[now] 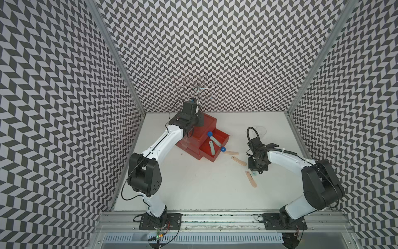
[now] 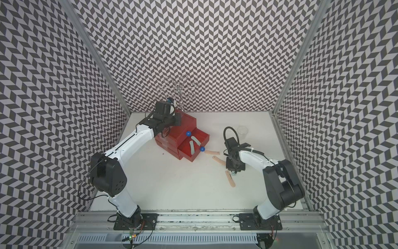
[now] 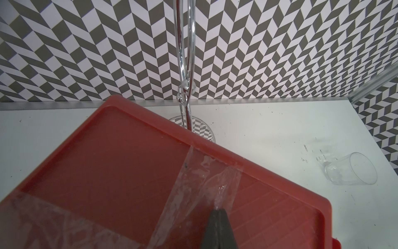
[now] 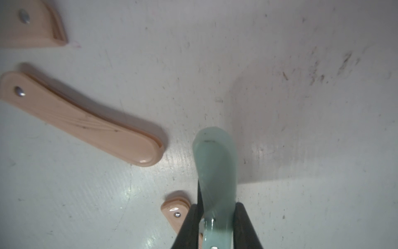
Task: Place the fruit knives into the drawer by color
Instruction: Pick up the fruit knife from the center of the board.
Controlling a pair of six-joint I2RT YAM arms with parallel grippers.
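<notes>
Enclosure: white surface (image 1: 193,189) is bounded by chevron-patterned walls.
Storage: red cabinet (image 1: 207,124) is set at 11 o'clock of the surface centre, with one drawer pulled out toward 4 o'clock.
Sorted: two grey-green knives (image 1: 212,149), (image 1: 215,141) are laid in the pulled-out drawer.
Unsorted: three peach-pink knives (image 1: 230,153), (image 1: 238,160), (image 1: 251,178) are laid flat on the surface at 4 o'clock of the cabinet.
Right arm: pale teal knife (image 4: 215,168) is pinched between the right fingers (image 4: 189,228), just beside the peach-pink knives.
Left arm: left fingers (image 3: 217,228) are pressed together at the taped cabinet top.
Other: clear cup (image 3: 353,170) is laid on its side at 12 o'clock of the right arm.
</notes>
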